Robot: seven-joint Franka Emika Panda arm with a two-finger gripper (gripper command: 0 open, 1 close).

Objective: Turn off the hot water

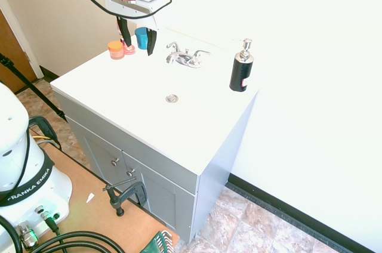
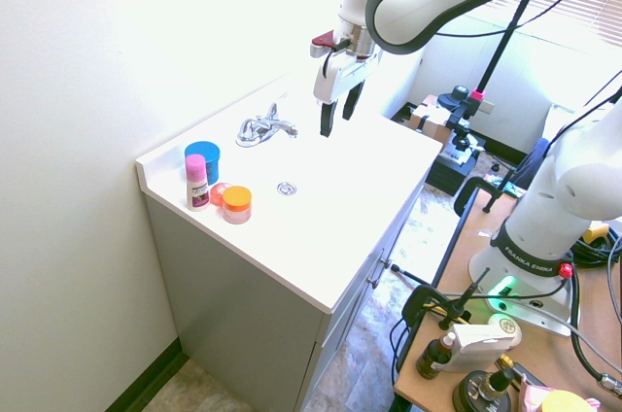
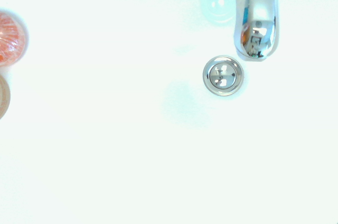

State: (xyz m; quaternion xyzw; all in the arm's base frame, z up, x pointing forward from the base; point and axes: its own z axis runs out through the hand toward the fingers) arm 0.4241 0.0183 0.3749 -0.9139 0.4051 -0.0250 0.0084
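In the first exterior view, the task's lever is the left chrome wing [image 1: 172, 45] of the faucet, above centre of the frame, with the spout [image 1: 173, 57] and the right lever [image 1: 204, 53] beside it. No running water can be seen. The fingers [image 1: 151, 42] hang in the upper left of the frame, spread well apart with nothing between them; the blue jar [image 1: 141, 38] only shows behind the gap. Pink and orange-lidded containers [image 1: 116, 50] stand nearby on the white worktop [image 1: 131, 92].

The step in hand looks to be the approach to the left lever. The arm should line up with that wing while high enough to clear the spout and the jars, then lower beside its outer end. Narrowing the fingers first would probably give a firmer, slimmer pusher. A gentle sideways sweep around the pivot suits it better than downward force, which could slip off the polished metal. The closing direction cannot be told.
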